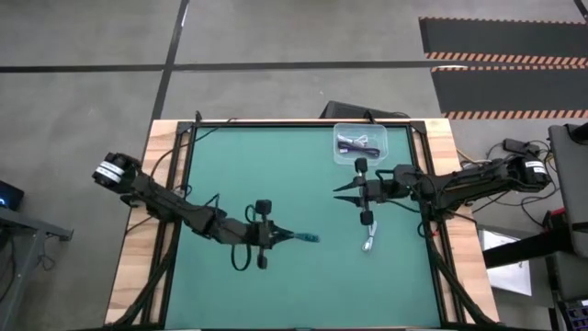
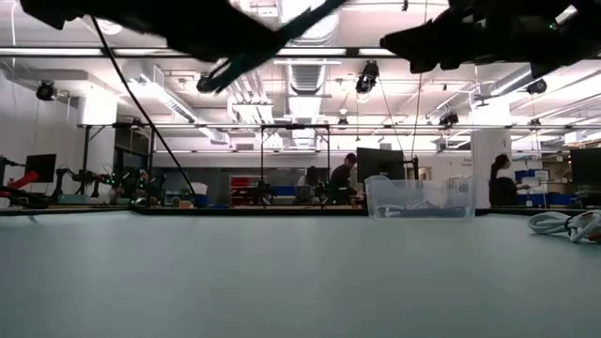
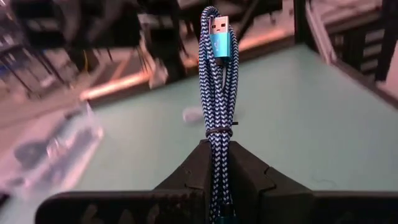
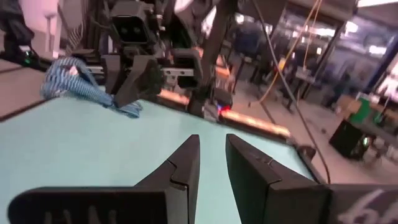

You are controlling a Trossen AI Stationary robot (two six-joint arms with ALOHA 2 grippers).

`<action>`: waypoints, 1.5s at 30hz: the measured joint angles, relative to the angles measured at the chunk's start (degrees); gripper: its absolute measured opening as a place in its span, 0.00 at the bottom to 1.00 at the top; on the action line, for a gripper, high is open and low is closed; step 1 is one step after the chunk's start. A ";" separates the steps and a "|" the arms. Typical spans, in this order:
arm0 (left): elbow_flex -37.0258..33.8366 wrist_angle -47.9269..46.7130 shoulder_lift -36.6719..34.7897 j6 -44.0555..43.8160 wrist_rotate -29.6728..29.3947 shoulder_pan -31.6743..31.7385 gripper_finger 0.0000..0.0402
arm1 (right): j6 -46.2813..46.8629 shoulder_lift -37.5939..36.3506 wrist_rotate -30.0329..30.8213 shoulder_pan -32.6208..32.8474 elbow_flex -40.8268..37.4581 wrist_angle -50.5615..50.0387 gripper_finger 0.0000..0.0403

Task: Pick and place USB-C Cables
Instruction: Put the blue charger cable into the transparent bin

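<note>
The left hand [image 1: 292, 237] grips the teal-blue cable [image 3: 217, 93] above the table [image 1: 276, 184], well apart from the clear bin [image 1: 360, 144] holding the dark cable [image 1: 356, 144]. The right hand [image 1: 344, 190], empty with its fingers slightly parted, hovers between the bin and the white-grey cable [image 1: 369, 241].

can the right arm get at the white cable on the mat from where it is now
Probably yes. The right gripper is open and empty, and the white cable lies bare on the mat just beside that arm, with nothing over it. The left gripper is off to the side.
</note>
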 joint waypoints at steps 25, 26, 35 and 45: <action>-0.22 33.56 8.42 7.89 8.63 5.91 0.06 | 1.76 0.00 -4.18 0.77 -7.20 20.02 0.17; -0.22 34.49 8.66 7.89 8.61 6.05 0.06 | 1.76 0.00 -4.16 0.77 -7.20 20.01 0.17; -0.18 39.79 9.64 7.70 8.62 7.92 0.06 | 1.98 0.00 -4.14 1.64 -7.20 20.52 0.17; -0.13 40.42 9.77 7.41 8.43 9.65 0.06 | 0.63 0.00 -4.00 4.26 -7.11 23.77 0.17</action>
